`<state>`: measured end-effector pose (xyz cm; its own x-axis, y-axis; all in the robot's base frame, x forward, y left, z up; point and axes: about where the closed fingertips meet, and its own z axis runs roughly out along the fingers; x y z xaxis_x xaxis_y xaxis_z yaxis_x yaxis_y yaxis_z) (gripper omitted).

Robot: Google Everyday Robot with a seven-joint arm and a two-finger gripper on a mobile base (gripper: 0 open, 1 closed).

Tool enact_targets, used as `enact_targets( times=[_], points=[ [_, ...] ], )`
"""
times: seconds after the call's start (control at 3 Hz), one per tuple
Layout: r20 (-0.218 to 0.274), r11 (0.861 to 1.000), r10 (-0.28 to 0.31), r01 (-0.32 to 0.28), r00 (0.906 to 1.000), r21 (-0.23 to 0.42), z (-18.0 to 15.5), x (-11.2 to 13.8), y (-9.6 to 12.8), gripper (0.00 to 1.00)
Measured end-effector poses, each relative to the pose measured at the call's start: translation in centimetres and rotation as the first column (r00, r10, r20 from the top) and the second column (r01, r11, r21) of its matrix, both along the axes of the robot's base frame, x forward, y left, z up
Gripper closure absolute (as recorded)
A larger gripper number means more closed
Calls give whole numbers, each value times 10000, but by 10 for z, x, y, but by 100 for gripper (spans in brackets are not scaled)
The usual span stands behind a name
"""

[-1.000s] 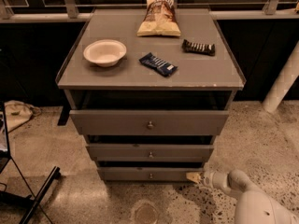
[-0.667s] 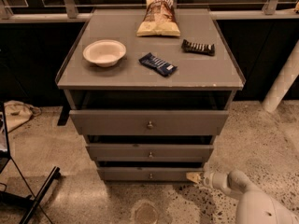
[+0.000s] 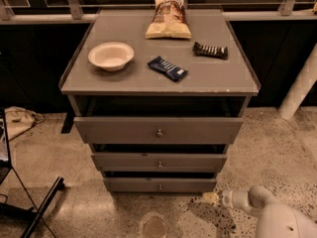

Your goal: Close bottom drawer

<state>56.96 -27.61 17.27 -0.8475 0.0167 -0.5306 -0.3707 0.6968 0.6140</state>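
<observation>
Counted one grey cabinet (image 3: 148, 81) in the middle of the frame, with three drawers stacked down its front: the widest top drawer (image 3: 119, 129), the middle drawer (image 3: 129, 161), and the bottom drawer (image 3: 133, 185), narrowest and lowest, at lower centre just above the speckled floor (image 3: 277, 152). Found one small round knob (image 3: 159, 132) at the centre of each front, and a dark gap above each front. Counted four things on the cabinet top: one white bowl (image 3: 111, 56) at the left, one chip bag (image 3: 169, 18) at the back, one blue packet (image 3: 167, 68) near the middle, and one dark bar (image 3: 210, 50) at the right, all apart from one another. Saw one white arm (image 3: 267, 214) entering from the lower right corner, lying low and nearly level, pointed left toward the cabinet. Placed the gripper (image 3: 210, 198) at its pale tip, just beside the right end of the bottom drawer and slightly below it in the frame; could not tell whether it touched the drawer. Found the gripper partly open, but could not tell whether it had hold of anything.
</observation>
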Motion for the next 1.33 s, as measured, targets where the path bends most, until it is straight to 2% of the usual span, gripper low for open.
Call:
enact_targets(
  times=[1.0, 1.33],
  points=[
    [6, 10000, 2, -2, 10000, 3, 0, 0, 0, 13],
    [5, 10000, 3, -3, 10000, 3, 0, 0, 0, 0]
  ],
)
